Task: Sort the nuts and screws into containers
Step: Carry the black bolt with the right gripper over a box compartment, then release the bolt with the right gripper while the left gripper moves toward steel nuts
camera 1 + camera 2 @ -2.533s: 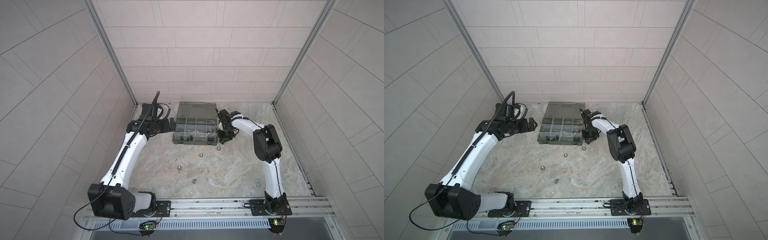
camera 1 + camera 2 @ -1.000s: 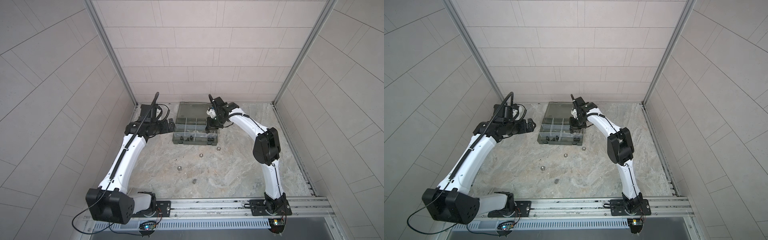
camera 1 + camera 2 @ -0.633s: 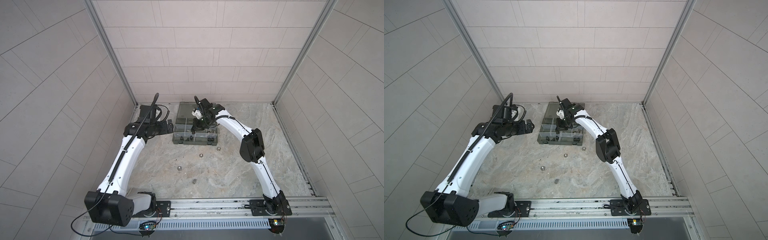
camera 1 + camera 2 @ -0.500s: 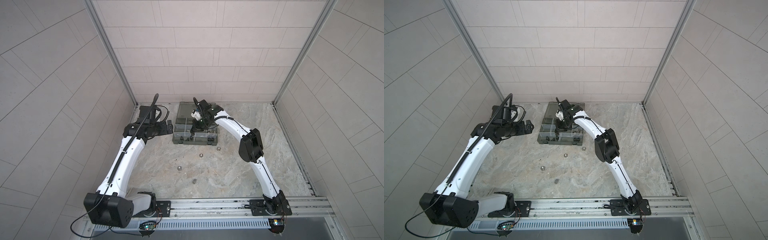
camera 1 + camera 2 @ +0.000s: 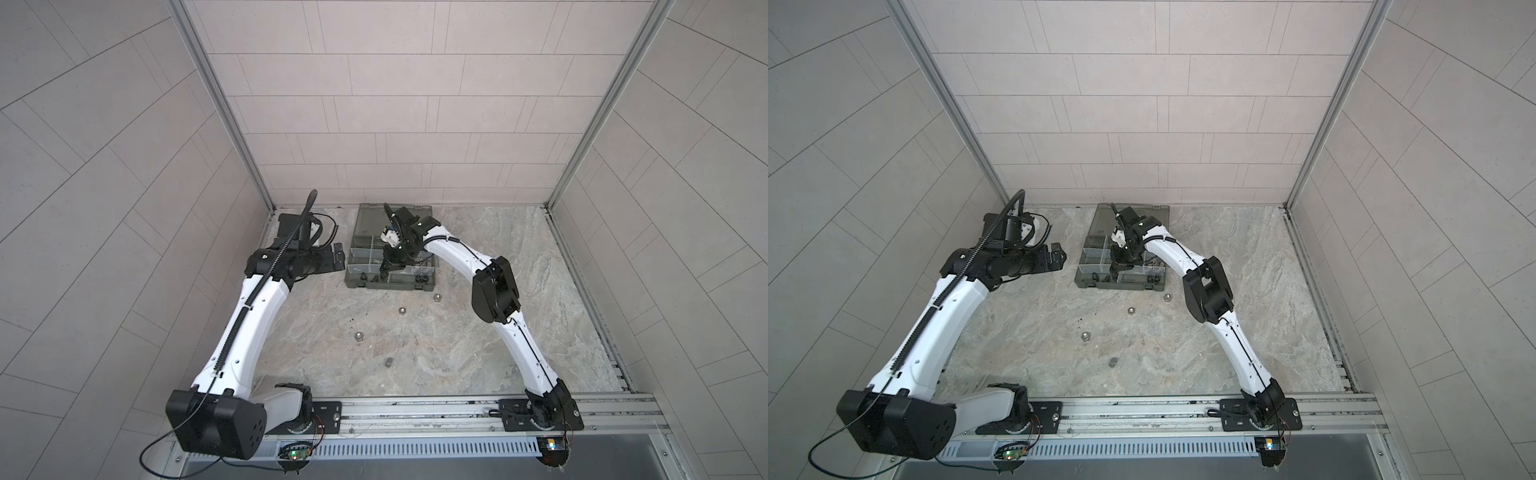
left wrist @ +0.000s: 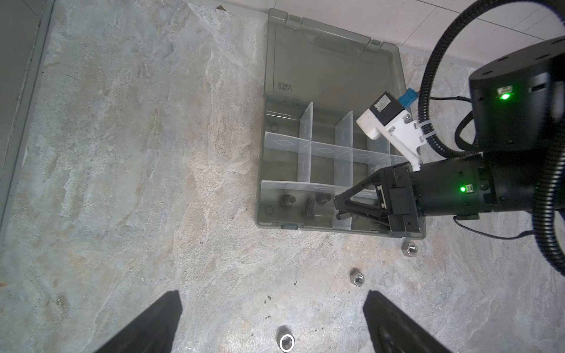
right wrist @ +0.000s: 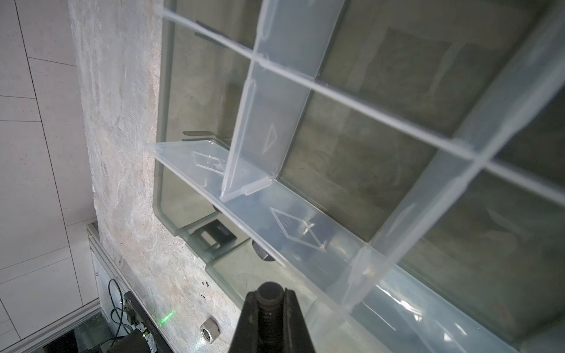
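The containers are the cells of a translucent grey-green case [image 5: 386,286] [image 5: 1121,286] at the back middle, its lid lying open behind. My right gripper [image 7: 270,298] [image 5: 384,268] is shut on a black screw [image 7: 270,293], just above the case's front row. The same screw [image 6: 342,215] hangs beside a divider in the left wrist view. Three more screws [image 6: 309,207] lie in the front left cell. Silver nuts [image 5: 436,297] [image 5: 402,310] [image 5: 357,336] lie loose on the floor. My left gripper [image 6: 272,321] [image 5: 338,259] is open and empty, left of the case.
Another nut [image 5: 388,363] [image 5: 1112,362] lies nearer the front. Small black parts [image 5: 422,278] sit in the front right cell. Tiled walls close in three sides, and a metal rail [image 5: 415,409] runs along the front edge. My right arm's elbow [image 5: 494,291] hangs over the right floor.
My right gripper has swung from the case's right side across it to the left and come down over the front row, still holding the screw. The left arm has barely moved.
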### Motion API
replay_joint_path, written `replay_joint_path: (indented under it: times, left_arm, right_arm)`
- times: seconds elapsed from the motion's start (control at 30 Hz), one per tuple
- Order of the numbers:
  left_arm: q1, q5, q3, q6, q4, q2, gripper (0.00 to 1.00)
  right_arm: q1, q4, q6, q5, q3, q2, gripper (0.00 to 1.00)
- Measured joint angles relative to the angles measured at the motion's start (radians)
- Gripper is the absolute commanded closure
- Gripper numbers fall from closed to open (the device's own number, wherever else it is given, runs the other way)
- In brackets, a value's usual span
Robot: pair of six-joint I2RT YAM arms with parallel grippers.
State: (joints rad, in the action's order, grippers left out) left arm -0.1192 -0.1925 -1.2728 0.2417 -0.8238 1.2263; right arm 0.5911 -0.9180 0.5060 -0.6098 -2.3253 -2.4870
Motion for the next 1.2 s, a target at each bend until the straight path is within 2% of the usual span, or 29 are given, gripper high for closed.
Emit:
replay_joint_path:
  times: [0.13, 0.43, 0.63, 0.8, 0.97, 1.03, 1.2]
  left_arm:
    - [0.0, 0.003, 0.001, -0.01, 0.001, -0.01, 0.0]
    - [0.0, -0.04, 0.049, -0.014, 0.027, -0.026, 0.0]
    - [0.0, -0.055, 0.123, 0.009, 0.051, -0.023, 0.03]
    - [-0.015, -0.07, 0.224, 0.072, 0.053, -0.008, 0.1]
    - [-0.104, -0.072, 0.295, 0.13, 0.053, 0.017, 0.18]
    - [-0.142, -0.07, 0.307, 0.153, 0.055, 0.029, 0.23]
    - [-0.225, -0.051, 0.315, 0.198, 0.061, 0.094, 0.26]
  right_arm:
    - [0.0, -0.003, 0.0, -0.014, -0.042, -0.026, 0.65]
    - [-0.002, -0.048, -0.053, -0.006, -0.077, 0.004, 0.48]
    - [-0.008, -0.137, -0.137, 0.089, -0.005, 0.172, 0.49]
    - [-0.022, -0.146, -0.176, 0.168, 0.235, 0.43, 0.5]
    - [-0.043, -0.136, -0.19, 0.219, 0.476, 0.598, 0.5]
    - [-0.051, -0.133, -0.192, 0.234, 0.55, 0.631, 0.51]
    - [-0.068, -0.114, -0.192, 0.264, 0.7, 0.701, 0.52]
